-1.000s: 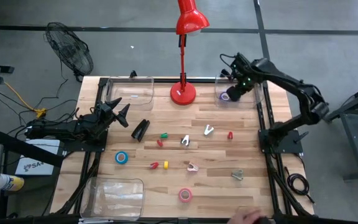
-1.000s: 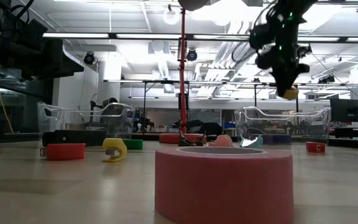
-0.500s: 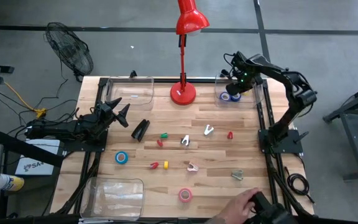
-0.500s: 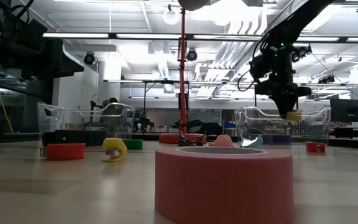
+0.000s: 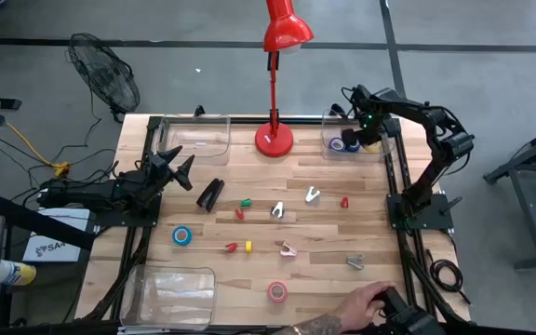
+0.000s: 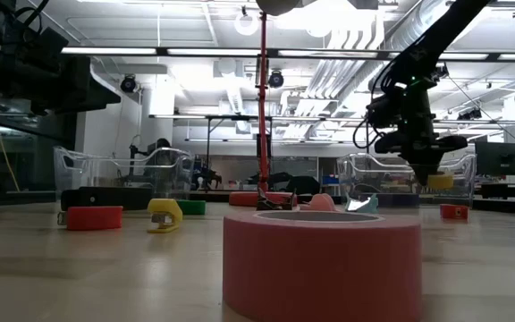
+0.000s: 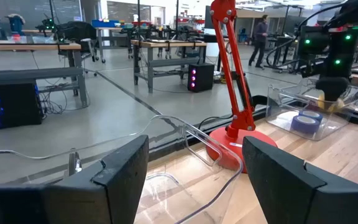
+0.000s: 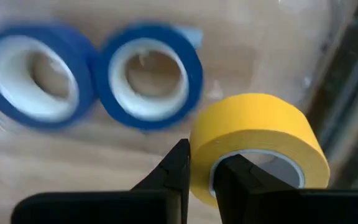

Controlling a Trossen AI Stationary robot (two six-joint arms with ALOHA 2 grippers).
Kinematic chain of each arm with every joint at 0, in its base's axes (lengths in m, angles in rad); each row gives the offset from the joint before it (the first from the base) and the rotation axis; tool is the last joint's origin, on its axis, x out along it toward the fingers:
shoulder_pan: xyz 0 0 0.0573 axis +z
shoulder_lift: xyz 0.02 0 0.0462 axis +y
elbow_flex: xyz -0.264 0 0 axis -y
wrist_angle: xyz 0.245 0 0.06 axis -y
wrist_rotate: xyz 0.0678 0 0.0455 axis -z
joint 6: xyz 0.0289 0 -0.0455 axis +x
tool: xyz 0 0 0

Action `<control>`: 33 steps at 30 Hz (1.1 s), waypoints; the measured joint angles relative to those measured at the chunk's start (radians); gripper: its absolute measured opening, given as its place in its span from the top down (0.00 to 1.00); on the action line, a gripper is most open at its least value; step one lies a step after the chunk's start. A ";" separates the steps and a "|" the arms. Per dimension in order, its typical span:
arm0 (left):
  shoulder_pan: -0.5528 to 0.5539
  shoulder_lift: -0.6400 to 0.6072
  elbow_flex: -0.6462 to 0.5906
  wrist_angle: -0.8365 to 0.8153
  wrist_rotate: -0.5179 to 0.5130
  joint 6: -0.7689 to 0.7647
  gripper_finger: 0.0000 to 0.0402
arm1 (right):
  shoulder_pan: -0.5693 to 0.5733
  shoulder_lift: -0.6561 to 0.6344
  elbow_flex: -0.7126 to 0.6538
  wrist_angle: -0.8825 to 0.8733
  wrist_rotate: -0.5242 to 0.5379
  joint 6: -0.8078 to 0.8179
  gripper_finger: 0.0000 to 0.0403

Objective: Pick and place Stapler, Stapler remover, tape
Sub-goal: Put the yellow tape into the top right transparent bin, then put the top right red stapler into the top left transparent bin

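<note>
My right gripper (image 5: 370,140) reaches down into the clear bin (image 5: 328,130) at the table's far right corner, shut on a yellow tape roll (image 8: 253,140). Two blue rolls (image 8: 145,74) lie on the bin's floor beside it. The black stapler (image 5: 210,194) lies flat on the table left of centre. A blue tape roll (image 5: 182,235) and a pink one (image 5: 276,291) lie flat nearer the front. My left gripper (image 5: 180,169) waits open at the left edge, just left of the stapler. My right gripper pinches the yellow roll's wall (image 8: 201,165), one finger (image 8: 235,177) inside the open centre and one finger (image 8: 173,168) outside. It comes from above, pointing down. In the low view the roll (image 6: 440,181) hangs clear, level with the bin's walls.
A red desk lamp's base (image 5: 274,140) stands at the far middle. Clear bins sit at the far left (image 5: 194,138) and near left (image 5: 170,288). Small clips and red, green and yellow pieces (image 5: 277,210) dot the middle. A person's hand (image 5: 361,302) is at the near edge.
My right gripper has come down into the far right bin with the yellow roll, shifting toward the table's right edge and staying shut on it. A person's hand has reached farther in at the near edge.
</note>
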 joint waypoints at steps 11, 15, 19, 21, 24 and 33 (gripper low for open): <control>0.000 0.000 0.000 0.000 0.000 0.000 0.37 | -0.010 0.000 0.000 0.013 -0.013 0.018 0.83; 0.000 0.000 0.000 0.000 0.000 0.000 0.37 | -0.010 0.000 0.000 0.014 -0.014 0.018 0.78; 0.000 0.000 0.000 0.000 0.000 0.000 0.37 | -0.010 0.000 0.000 0.013 -0.015 0.018 0.73; 0.000 0.000 0.000 0.000 0.000 0.000 0.37 | -0.010 0.000 0.000 0.014 -0.016 0.016 0.70; 0.000 0.000 0.000 0.000 0.000 0.000 0.37 | -0.010 -0.001 0.000 0.013 -0.016 0.014 0.67; 0.000 0.000 0.000 0.000 0.000 0.000 0.37 | -0.010 -0.071 0.000 0.020 -0.021 -0.031 0.61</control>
